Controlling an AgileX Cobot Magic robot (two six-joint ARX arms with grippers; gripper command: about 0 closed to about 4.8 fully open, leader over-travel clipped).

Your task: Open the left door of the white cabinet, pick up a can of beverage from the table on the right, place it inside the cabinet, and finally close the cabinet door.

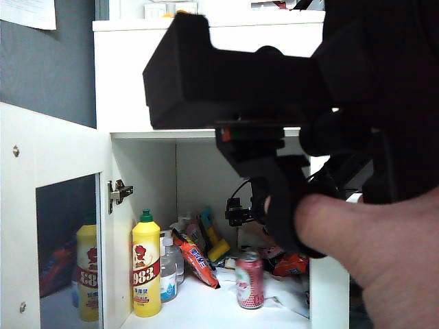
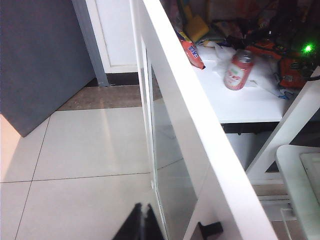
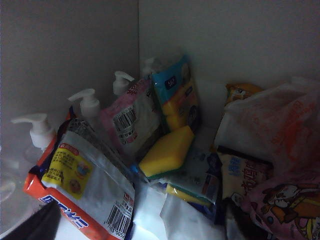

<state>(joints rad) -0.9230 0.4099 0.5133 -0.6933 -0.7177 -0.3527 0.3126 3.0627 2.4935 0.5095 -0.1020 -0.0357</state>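
The can (image 1: 250,279) stands upright on the cabinet (image 1: 206,82) shelf, door (image 1: 55,226) swung wide at left. Left gripper (image 2: 142,225) sits pinched shut, empty, near the door. Right gripper (image 1: 240,209) hovers just above the can; it is wide open.

Readable text: one number only

You can read "983" on the yellow bottle (image 1: 146,274); the snack packs' and the can's print stays illegible.

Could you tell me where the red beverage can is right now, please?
The can of beverage stands upright on the shelf inside the white cabinet, right of the yellow bottle.
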